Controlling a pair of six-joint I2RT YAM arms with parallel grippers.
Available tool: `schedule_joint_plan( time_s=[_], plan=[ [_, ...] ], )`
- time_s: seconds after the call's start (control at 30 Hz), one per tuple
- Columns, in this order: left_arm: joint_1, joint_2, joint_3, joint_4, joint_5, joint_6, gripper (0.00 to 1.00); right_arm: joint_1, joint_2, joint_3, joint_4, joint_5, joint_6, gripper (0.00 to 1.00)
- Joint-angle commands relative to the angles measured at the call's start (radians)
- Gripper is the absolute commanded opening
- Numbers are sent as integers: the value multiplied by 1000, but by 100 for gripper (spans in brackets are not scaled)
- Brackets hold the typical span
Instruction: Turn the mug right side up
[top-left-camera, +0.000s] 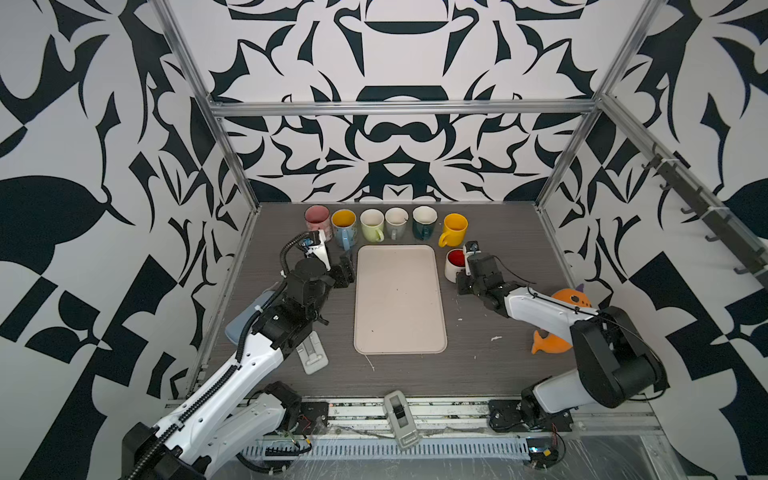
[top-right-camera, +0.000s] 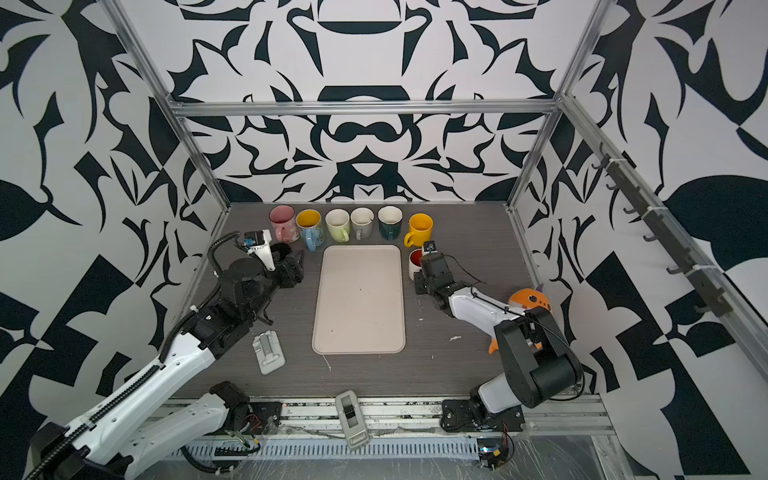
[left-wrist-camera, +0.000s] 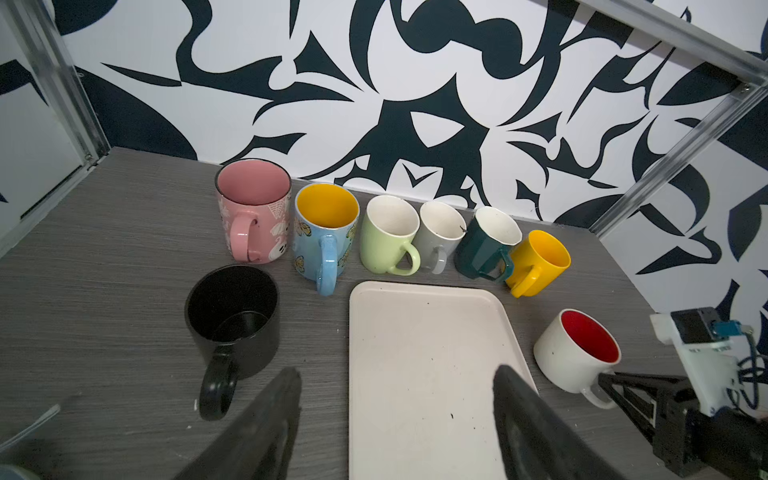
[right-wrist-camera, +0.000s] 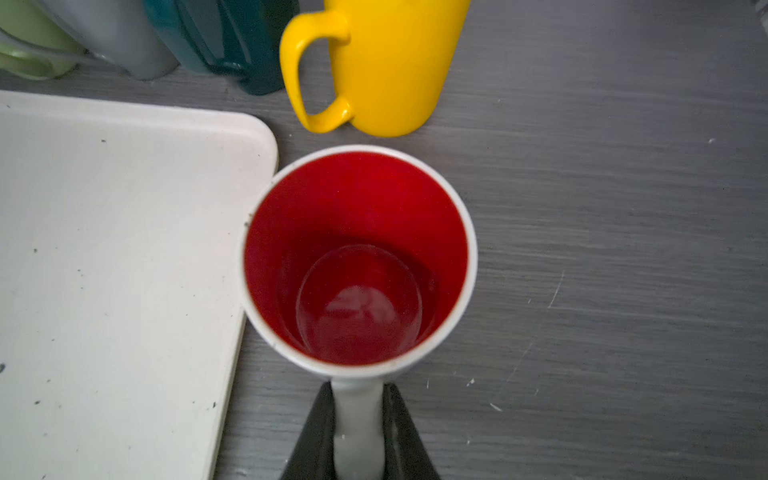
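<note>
The mug (right-wrist-camera: 357, 257), white outside and red inside, stands upright on the grey table just off the tray's far right corner, also seen in both top views (top-left-camera: 455, 264) (top-right-camera: 414, 261) and in the left wrist view (left-wrist-camera: 575, 353). My right gripper (right-wrist-camera: 357, 386) is shut on its white handle, one black finger pressed to each side; the wrist hides the fingers in both top views (top-left-camera: 465, 279) (top-right-camera: 420, 277). My left gripper (left-wrist-camera: 397, 370) is open with nothing between its fingers, hovering at the tray's far left edge (top-left-camera: 347, 266).
A cream tray (top-left-camera: 399, 299) lies mid-table. Several upright mugs line the back, from pink (top-left-camera: 317, 218) to yellow (top-left-camera: 454, 228). A black mug (left-wrist-camera: 230, 316) stands left of the tray. An orange toy (top-left-camera: 552, 340) sits right, a grey dispenser (top-left-camera: 311, 353) near left.
</note>
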Motion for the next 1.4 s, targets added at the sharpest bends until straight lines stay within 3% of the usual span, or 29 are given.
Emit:
schedule_joint_plan(
  time_s=[0.0,0.17,0.27,0.3,0.33,0.37,0.6,0.93,1.1,1.37],
  plan=[
    [4,-15,-16,-7,-12,-7,75,4,-37,-1,3,5,18,23],
    [4,-15,-19,-8,-19,-2,76,4,-54,2,-18,7,24,34],
    [4,-21,-19,-20,-47,10,76,4,-83,4,-34,19,28,48],
    [6,-24,-17,-28,-64,21,77,4,-98,8,-43,21,29,55],
    [9,-26,-17,-38,-89,37,78,4,-115,15,-54,25,26,86],
    [18,-26,-15,-47,-110,50,79,4,-129,23,-60,22,25,98],
    [236,17,-46,-72,-151,92,97,-42,-170,104,-173,132,-12,99],
    [460,97,-172,71,-127,124,99,-243,-229,-1,-43,157,5,100],
    [543,119,-230,155,-82,133,100,-296,-217,-33,-2,158,-13,99],
    [570,173,-313,339,-79,188,100,-311,-159,-137,208,198,-56,99]
  ],
)
